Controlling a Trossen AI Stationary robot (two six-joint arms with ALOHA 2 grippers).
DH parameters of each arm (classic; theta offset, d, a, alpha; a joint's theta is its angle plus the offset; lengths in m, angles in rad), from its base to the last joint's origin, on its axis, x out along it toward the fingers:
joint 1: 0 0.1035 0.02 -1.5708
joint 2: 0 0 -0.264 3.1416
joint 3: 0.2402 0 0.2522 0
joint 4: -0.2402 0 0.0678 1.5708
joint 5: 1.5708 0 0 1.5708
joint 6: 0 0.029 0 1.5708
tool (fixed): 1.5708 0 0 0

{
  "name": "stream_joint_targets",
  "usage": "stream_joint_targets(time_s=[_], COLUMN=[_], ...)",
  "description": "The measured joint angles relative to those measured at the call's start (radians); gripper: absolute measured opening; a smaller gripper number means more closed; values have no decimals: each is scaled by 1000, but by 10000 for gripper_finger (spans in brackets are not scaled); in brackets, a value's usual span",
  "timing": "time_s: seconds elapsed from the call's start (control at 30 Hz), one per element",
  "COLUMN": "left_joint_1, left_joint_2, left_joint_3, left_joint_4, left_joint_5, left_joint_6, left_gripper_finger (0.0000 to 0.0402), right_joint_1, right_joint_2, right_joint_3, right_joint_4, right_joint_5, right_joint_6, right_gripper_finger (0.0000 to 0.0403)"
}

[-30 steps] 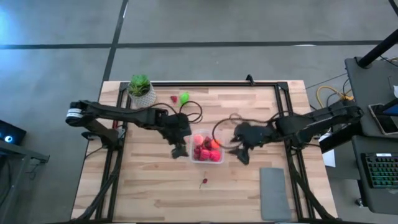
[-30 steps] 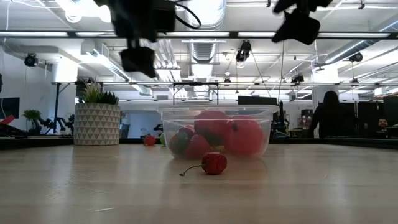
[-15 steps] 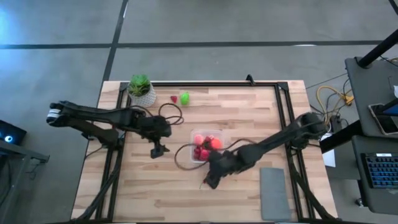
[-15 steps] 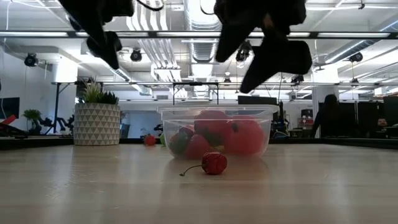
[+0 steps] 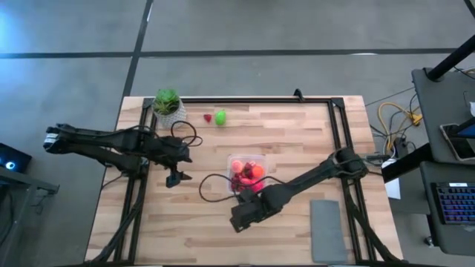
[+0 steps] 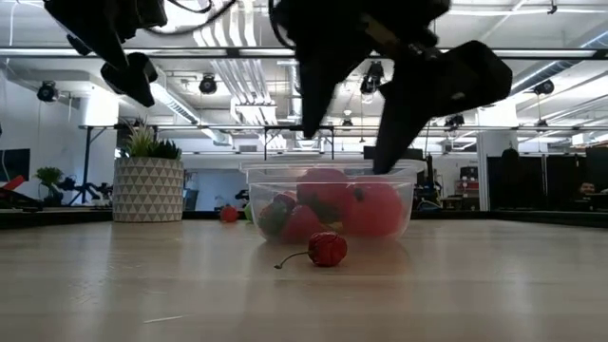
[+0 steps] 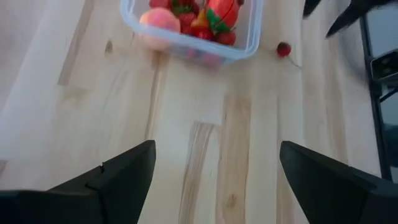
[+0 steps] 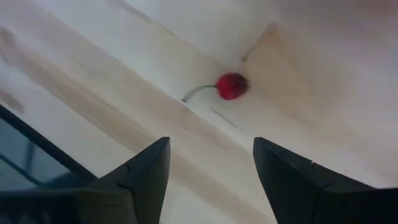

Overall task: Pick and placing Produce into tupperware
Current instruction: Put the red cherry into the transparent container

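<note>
The clear tupperware (image 5: 247, 175) stands mid-table with several red, pink and orange fruits inside. A red cherry (image 8: 232, 86) with a stem lies on the wood in front of it (image 6: 328, 249). My right gripper (image 8: 211, 168) hangs open above the cherry, fingers pointing down (image 6: 361, 123); in the high view it covers the cherry. My left gripper (image 5: 175, 179) is open over bare wood, left of the tupperware (image 7: 193, 28). A small strawberry (image 5: 208, 117) and a lime-green piece (image 5: 220, 116) lie at the far side.
A potted green plant (image 5: 167, 104) stands at the far left corner. A flat grey pad (image 5: 326, 230) lies at the near right. Black rails (image 5: 338, 141) run along the table's sides and far edge. Bare wood lies near the front left.
My right gripper has swung from the tupperware's right side toward the near edge and down, rolling its wrist, and now hangs over the cherry. My left gripper has drawn back from the tupperware toward the table's left edge. The cherry and tupperware have stayed put.
</note>
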Motion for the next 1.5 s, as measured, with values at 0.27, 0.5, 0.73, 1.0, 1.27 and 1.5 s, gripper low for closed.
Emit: stream_joint_targets(time_s=[0.27, 0.5, 0.73, 1.0, 1.27, 1.5], left_joint_1=[0, 0, 0, 0, 0, 0], left_joint_2=[-36, -40, -38, -37, -37, -37], left_joint_3=[-22, -23, -23, -23, -24, -25], left_joint_4=[-8, -14, -14, -13, -14, -13], left_joint_5=[4, 5, 5, 5, 5, 5], left_joint_6=[0, 4, 6, 10, 14, 14], left_gripper_finger=[329, 329, 329, 329, 329, 329], right_joint_1=[-12, -13, -17, -20, -22, -22], right_joint_2=[62, 87, 123, 151, 159, 159], right_joint_3=[70, 69, 67, 66, 65, 65], right_joint_4=[4, -5, -15, -27, -23, -20], right_joint_5=[-6, 4, 16, 53, 58, 64], right_joint_6=[251, 370, 400, 418, 417, 417], right_gripper_finger=[225, 224, 224, 224, 189, 129])
